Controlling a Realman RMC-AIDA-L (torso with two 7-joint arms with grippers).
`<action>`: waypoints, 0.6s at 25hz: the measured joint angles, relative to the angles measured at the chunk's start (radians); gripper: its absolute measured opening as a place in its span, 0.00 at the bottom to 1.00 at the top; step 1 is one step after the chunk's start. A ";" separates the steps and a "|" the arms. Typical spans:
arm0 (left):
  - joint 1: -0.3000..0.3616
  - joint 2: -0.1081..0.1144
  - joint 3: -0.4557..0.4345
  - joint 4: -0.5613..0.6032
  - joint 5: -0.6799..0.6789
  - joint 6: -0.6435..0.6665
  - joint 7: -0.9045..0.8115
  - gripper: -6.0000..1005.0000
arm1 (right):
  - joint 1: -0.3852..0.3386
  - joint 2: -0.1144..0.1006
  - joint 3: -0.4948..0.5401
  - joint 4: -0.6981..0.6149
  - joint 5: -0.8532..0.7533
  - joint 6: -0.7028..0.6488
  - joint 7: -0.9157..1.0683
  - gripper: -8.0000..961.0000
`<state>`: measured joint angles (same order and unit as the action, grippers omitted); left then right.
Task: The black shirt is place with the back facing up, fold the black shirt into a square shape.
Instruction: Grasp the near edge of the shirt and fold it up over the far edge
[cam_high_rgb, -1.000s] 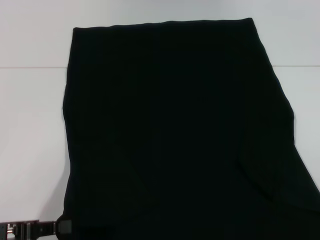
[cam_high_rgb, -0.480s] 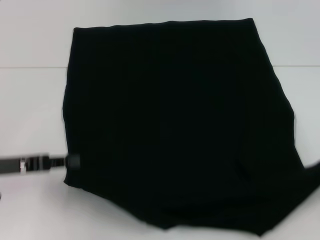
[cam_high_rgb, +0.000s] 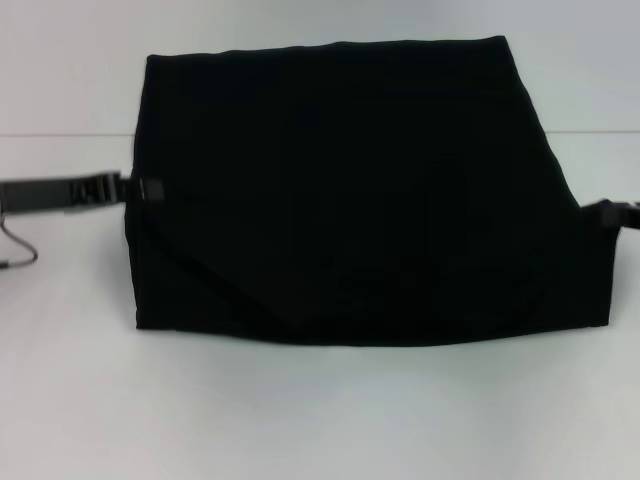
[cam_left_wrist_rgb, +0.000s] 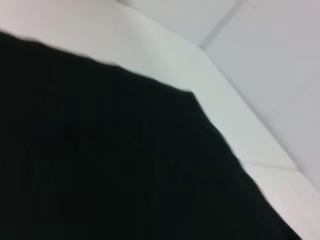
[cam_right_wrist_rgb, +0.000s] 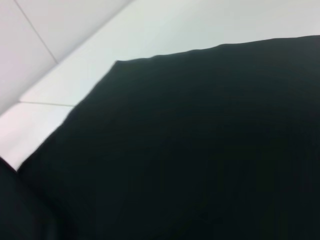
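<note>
The black shirt (cam_high_rgb: 340, 190) lies on the white table (cam_high_rgb: 320, 420) with its near part doubled over towards the far part; the fold edge runs straight along the front. No print shows. My left gripper (cam_high_rgb: 148, 188) is at the shirt's left edge and grips the fabric there. My right gripper (cam_high_rgb: 603, 212) is at the shirt's right edge and grips the fabric too. The left wrist view shows the shirt (cam_left_wrist_rgb: 100, 165), the table and a pale panelled surface beyond the table's edge. The right wrist view shows the shirt (cam_right_wrist_rgb: 200, 150) filling most of the picture.
A seam in the table top (cam_high_rgb: 60, 135) runs across behind the arms. A thin cable loop (cam_high_rgb: 20, 245) hangs under my left arm. Bare table lies in front of the shirt and to both sides.
Both grippers have moved away from me with the shirt's near edge, carrying it up and over the far part. The shirt's front edge is now a straight fold farther from me.
</note>
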<state>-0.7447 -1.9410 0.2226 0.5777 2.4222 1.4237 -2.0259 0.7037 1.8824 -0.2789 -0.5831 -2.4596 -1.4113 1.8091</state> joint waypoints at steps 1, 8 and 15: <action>-0.014 0.004 0.001 -0.013 0.000 -0.039 -0.003 0.03 | 0.019 -0.004 -0.021 0.020 0.000 0.035 0.010 0.06; -0.086 0.017 0.003 -0.064 -0.040 -0.244 -0.005 0.03 | 0.136 -0.003 -0.133 0.107 0.002 0.290 0.067 0.06; -0.138 0.019 0.014 -0.123 -0.045 -0.389 -0.001 0.03 | 0.216 0.015 -0.234 0.125 0.002 0.480 0.134 0.06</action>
<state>-0.8832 -1.9217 0.2366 0.4547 2.3767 1.0344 -2.0268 0.9195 1.8975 -0.5129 -0.4585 -2.4577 -0.9313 1.9432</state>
